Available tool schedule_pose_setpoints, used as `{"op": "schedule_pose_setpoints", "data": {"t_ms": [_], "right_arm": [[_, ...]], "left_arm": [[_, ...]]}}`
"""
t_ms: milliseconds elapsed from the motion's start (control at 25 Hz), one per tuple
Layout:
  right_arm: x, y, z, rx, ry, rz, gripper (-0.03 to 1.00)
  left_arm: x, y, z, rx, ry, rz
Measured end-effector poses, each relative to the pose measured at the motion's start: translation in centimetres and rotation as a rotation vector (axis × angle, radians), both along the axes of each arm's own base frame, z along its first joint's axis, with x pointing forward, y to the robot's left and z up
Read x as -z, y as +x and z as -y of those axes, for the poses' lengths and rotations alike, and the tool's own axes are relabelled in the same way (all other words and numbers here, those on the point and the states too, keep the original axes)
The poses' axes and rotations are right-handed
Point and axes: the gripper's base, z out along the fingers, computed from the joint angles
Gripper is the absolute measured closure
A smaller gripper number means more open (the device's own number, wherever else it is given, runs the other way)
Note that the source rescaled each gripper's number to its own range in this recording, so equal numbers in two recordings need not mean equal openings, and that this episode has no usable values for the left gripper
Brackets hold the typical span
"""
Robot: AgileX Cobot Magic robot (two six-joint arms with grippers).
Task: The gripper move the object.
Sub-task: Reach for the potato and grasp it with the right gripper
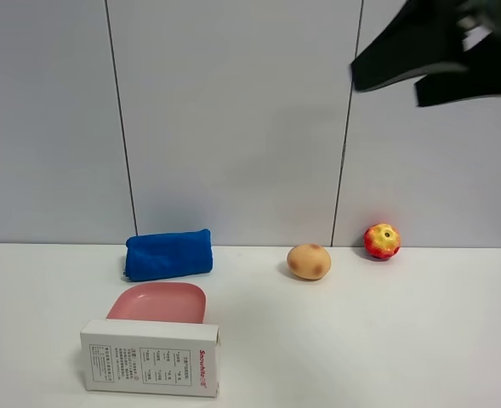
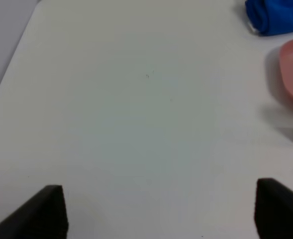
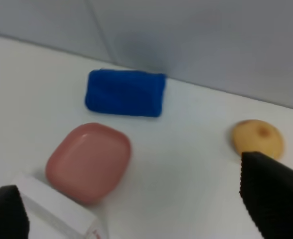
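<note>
The tan-orange egg-shaped object [image 1: 310,261] with a brownish blotch lies on the white table near the back wall, right of centre. It also shows in the right wrist view [image 3: 258,138], partly behind one finger. My right gripper [image 1: 390,81] hangs high at the top right, well above the object, its pointed black jaws open and empty; it shows in the right wrist view [image 3: 136,209] too. My left gripper [image 2: 161,211] is open and empty above bare table at the left; it does not show in the high view.
A blue folded cloth [image 1: 168,254] lies at the back left. A pink dish [image 1: 158,303] sits in front of it, with a white box [image 1: 150,358] standing at its near side. A red-and-yellow apple [image 1: 382,241] sits right of the object.
</note>
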Motion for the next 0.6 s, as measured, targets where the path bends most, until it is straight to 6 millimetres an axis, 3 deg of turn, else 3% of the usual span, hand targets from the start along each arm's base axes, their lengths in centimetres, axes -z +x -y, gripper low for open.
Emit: {"op": "schedule_pose_setpoints", "data": {"t_ms": [200, 360, 600], "right_arm": [[4.8, 3.3, -4.6, -0.020, -0.084, -0.046, -0.03], [8.0, 6.6, -6.6, 0.050, -0.079, -0.158, -0.03], [10.8, 10.7, -9.3, 0.092, -0.109, -0.274, -0.03]], "left_arm": [[0.0, 0.0, 0.0, 0.000, 0.000, 0.000], [0.0, 0.0, 0.0, 0.000, 0.000, 0.000], [0.0, 0.0, 0.0, 0.000, 0.000, 0.000]]}}
